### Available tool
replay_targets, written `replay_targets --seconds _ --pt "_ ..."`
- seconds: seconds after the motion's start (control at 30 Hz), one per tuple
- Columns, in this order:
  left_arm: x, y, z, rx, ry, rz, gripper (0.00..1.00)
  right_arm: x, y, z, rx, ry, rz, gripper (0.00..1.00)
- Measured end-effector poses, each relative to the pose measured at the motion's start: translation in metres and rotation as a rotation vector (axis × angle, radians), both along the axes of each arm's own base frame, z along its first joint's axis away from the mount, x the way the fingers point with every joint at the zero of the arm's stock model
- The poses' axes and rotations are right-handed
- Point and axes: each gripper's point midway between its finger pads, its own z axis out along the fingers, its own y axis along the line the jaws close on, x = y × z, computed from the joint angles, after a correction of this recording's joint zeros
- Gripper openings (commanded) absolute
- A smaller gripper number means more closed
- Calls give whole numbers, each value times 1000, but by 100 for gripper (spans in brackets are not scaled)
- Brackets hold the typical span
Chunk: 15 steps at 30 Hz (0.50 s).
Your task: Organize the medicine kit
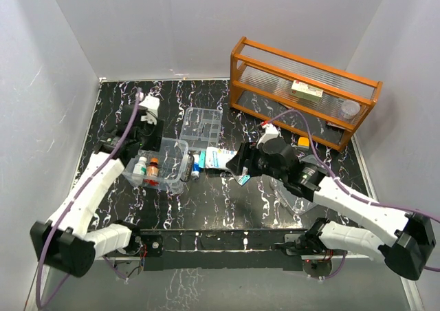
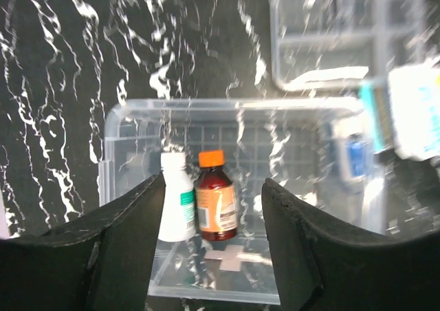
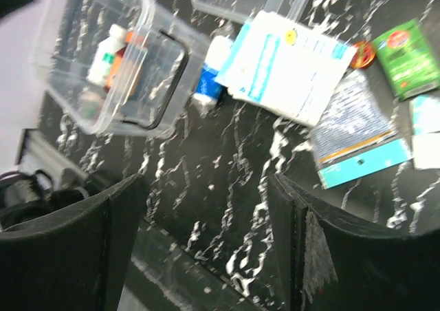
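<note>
Black marbled tabletop (image 1: 206,208) holds the clear plastic medicine kit box (image 1: 183,161) left of centre, and we advise centring the empty, wide-open right gripper (image 3: 206,187) on the white-and-blue flat packet (image 3: 285,67), left gripper (image 2: 213,187) likewise open, empty.

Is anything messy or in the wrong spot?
Yes. Packets lie scattered on the table beside the clear box, which holds a white bottle and a brown bottle. Its divided tray sits out on the table behind it.

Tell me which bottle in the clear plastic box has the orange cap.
The brown bottle with the orange label, standing beside the white plastic bottle, whose cap is white.
</note>
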Motion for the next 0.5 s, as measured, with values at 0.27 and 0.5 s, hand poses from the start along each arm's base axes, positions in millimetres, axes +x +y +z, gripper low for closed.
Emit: replay_targets --seconds 0.27,0.5 --pt "-23 -15 109 -351 -291 106 65 42 -7 -24 -384 -164 74 61" --pt "-65 -26 160 -589 -405 80 73 45 6 -79 -718 -248 284 51"
